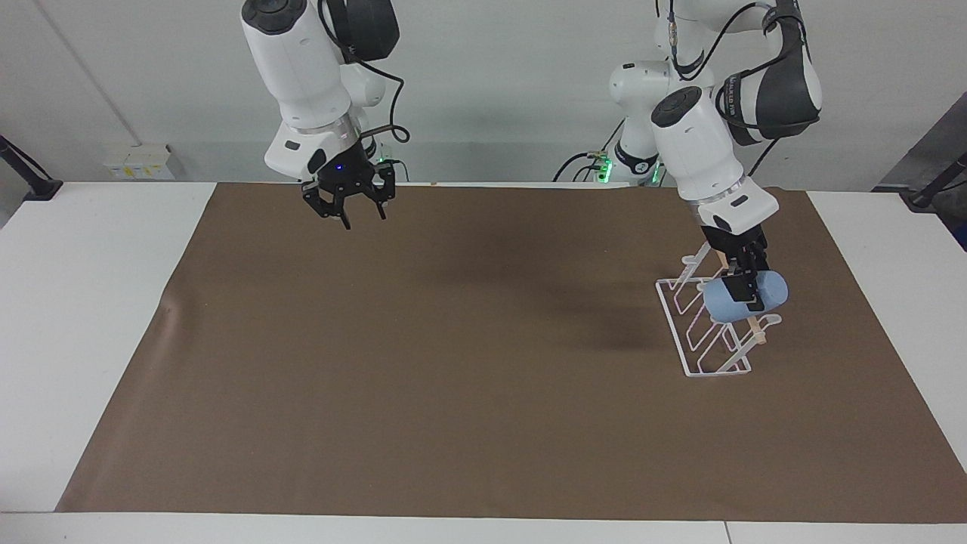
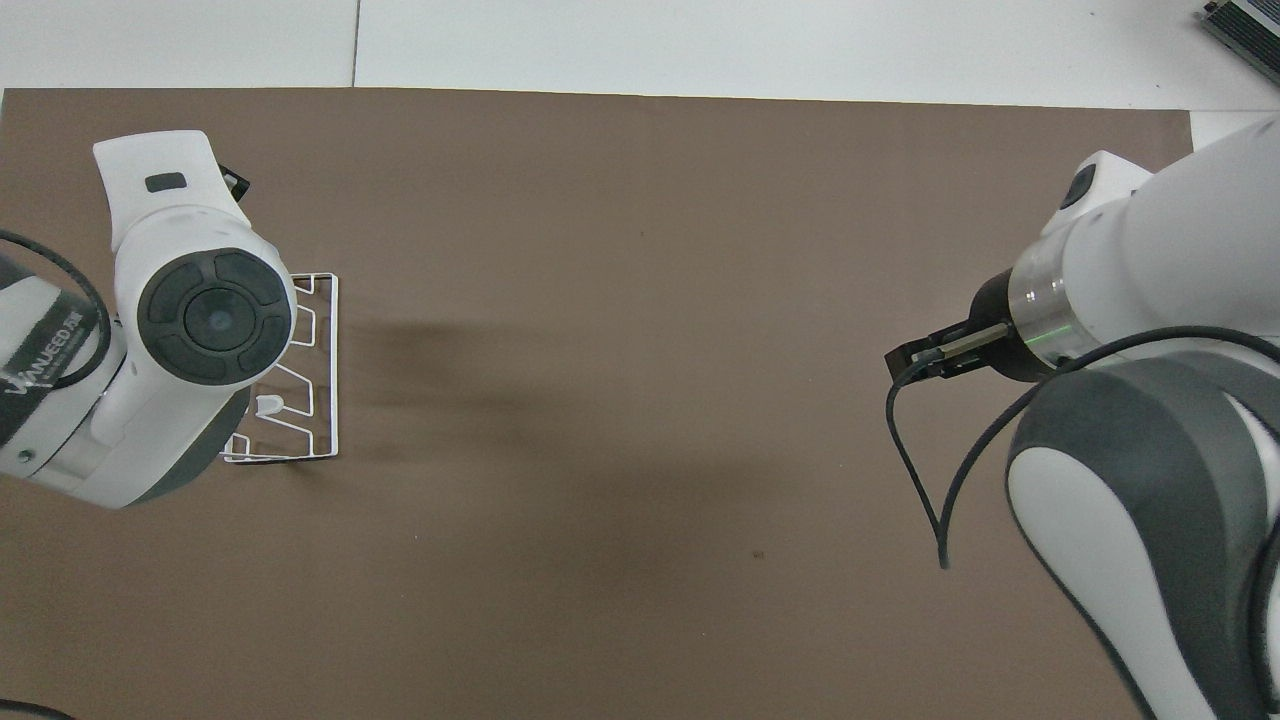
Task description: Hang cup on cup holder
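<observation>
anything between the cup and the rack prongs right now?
Nothing visible. The left gripper is shut on the cup, holding it on its side right over the cup holder by its wooden dowel. Whether a prong is already inside the cup can't be told. The right gripper is moving away over bare mat.
</observation>
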`<state>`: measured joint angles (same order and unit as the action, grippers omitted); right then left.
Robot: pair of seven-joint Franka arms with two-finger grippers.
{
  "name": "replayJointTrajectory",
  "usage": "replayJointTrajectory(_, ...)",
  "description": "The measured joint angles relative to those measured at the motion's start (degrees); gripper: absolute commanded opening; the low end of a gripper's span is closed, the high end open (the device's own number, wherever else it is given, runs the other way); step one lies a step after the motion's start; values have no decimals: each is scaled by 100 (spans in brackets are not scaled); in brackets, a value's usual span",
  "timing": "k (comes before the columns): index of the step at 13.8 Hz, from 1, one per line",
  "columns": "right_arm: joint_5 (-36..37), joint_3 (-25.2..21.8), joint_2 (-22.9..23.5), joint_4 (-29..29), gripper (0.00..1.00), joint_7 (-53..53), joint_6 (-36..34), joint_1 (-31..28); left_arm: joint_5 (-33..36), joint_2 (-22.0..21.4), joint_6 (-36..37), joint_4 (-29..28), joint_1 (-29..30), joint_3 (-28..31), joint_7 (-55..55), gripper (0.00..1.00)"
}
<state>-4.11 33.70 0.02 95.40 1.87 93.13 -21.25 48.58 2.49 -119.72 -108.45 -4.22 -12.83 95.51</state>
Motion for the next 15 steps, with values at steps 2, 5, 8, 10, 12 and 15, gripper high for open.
replayJointTrajectory(2, 3, -45, -52, 6, 61, -224, -275, -122, 117, 57, -53, 0, -17, -14, 45, 0)
replayJointTrajectory(5, 18, -56, -162, 97, 61, -520, -514, -167, 153, 123, -93, -2, -37, -16, 74, 0)
replayJointTrajectory(8, 125, -52, -386, 438, 62, -631, -498, -164, 380, 143, -103, -73, -55, -16, 89, 0)
replayJointTrajectory(10, 126, -45, -618, 833, 65, -639, -284, -162, 436, 144, -109, -106, -57, -16, 95, 0)
replayJointTrajectory(12, 127, -41, -807, 1164, 68, -639, -78, -162, 443, 144, -131, -143, -58, -16, 95, 0)
replayJointTrajectory(15, 127, -45, -902, 1293, 75, -639, 9, -162, 559, 144, -240, -272, -59, -14, 109, 0)
